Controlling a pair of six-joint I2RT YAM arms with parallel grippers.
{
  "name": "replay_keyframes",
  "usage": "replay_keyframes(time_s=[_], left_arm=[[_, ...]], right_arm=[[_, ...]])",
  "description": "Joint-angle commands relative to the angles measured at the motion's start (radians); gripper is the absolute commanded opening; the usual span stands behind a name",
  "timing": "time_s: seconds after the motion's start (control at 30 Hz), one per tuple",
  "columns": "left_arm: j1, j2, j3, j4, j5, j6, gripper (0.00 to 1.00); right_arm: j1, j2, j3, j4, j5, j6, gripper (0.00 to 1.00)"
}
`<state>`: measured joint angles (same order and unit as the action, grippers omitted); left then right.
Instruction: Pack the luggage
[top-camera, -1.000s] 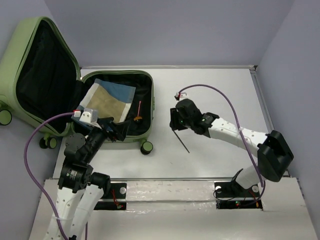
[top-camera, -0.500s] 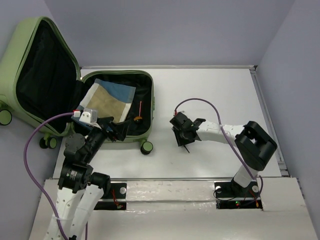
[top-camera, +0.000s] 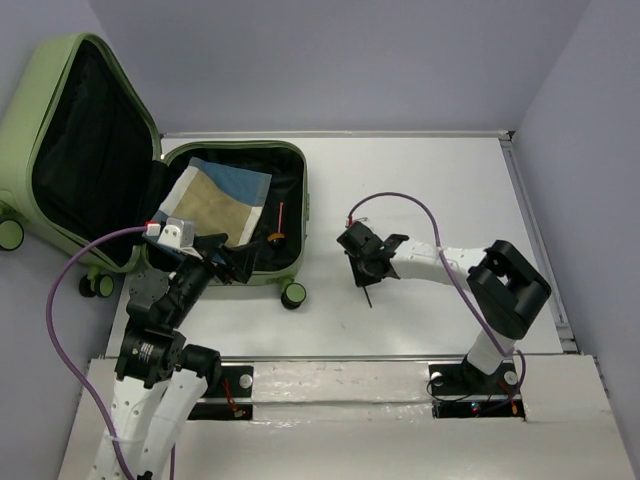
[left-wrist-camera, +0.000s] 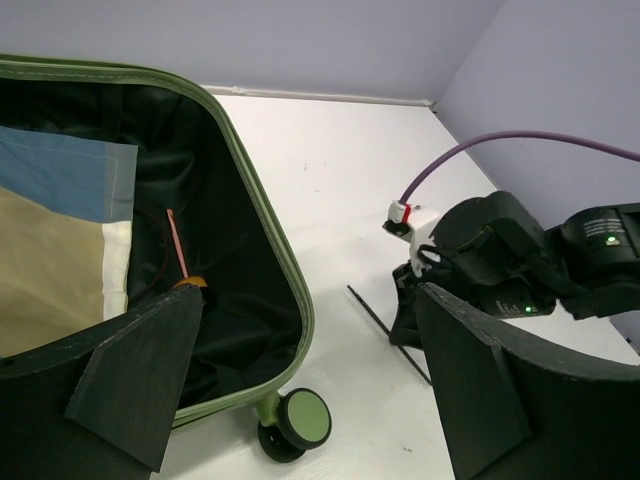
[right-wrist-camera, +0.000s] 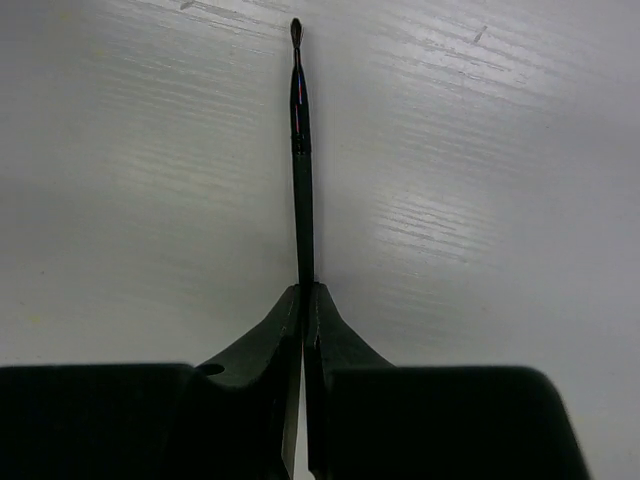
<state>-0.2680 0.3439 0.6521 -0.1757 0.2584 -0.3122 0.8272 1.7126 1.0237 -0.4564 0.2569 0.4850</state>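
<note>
The pale green luggage (top-camera: 303, 200) lies open at the table's left, its lid (top-camera: 20, 120) leaning back and its black lining showing. A folded blue and tan cloth (top-camera: 220, 195) lies inside. My right gripper (top-camera: 358, 262) is low over the table right of the luggage, shut on a thin black rod (right-wrist-camera: 301, 160). The rod sticks straight out from its fingertips (right-wrist-camera: 303, 292) and lies along the white surface (top-camera: 366, 295). My left gripper (left-wrist-camera: 308, 300) hangs open over the luggage's near right corner (left-wrist-camera: 270, 230), with nothing between its fingers.
A thin pink stick with an orange end (top-camera: 280, 222) lies on the lining beside the cloth. A green caster wheel (left-wrist-camera: 303, 418) juts from the luggage's near corner. Purple cables loop over both arms. Grey walls close in the table on three sides.
The right arm drew its wrist in and down toward the table, then its jaws closed on the black rod. The left arm stayed still.
</note>
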Motion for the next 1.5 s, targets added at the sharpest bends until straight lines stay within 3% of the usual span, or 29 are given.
replay_keyframes(time_s=[0.0,0.2,0.37,0.4,0.43,0.53,0.6,0.77,0.9,1.17,1.47], left_arm=[[-0.007,-0.011,-0.005,0.048,0.005,0.007,0.99],[-0.007,-0.008,-0.005,0.05,0.004,0.005,0.99],[-0.002,-0.009,-0.005,0.047,-0.002,0.005,0.99],[-0.002,-0.011,-0.003,0.045,-0.005,0.005,0.99],[0.0,-0.013,-0.003,0.044,-0.01,0.007,0.99],[0.001,-0.016,-0.003,0.042,-0.011,0.007,0.99],[0.001,-0.011,-0.003,0.041,-0.01,0.007,0.99],[0.0,-0.005,-0.005,0.048,0.004,0.007,0.99],[0.0,0.003,-0.005,0.05,0.005,0.008,0.99],[0.0,0.02,-0.005,0.051,0.013,0.008,0.99],[0.0,0.026,-0.005,0.05,0.013,0.01,0.99]], right_arm=[[0.021,-0.169,0.016,0.022,0.036,0.02,0.07],[0.041,-0.231,0.223,0.125,-0.045,-0.025,0.07],[0.061,0.052,0.554,0.229,-0.212,-0.002,0.09],[0.061,0.1,0.672,0.229,-0.229,0.007,0.21],[0.061,0.175,0.721,0.225,-0.24,0.024,0.48],[0.061,0.211,0.791,0.208,-0.216,0.046,0.63],[0.061,0.168,0.715,0.209,-0.135,0.041,0.62],[0.05,-0.005,0.465,0.26,0.02,0.069,0.35],[0.027,-0.083,0.29,0.32,0.148,0.099,0.3],[0.001,0.018,0.234,0.328,0.119,0.139,0.28],[0.001,0.148,0.272,0.423,0.035,0.199,0.39]])
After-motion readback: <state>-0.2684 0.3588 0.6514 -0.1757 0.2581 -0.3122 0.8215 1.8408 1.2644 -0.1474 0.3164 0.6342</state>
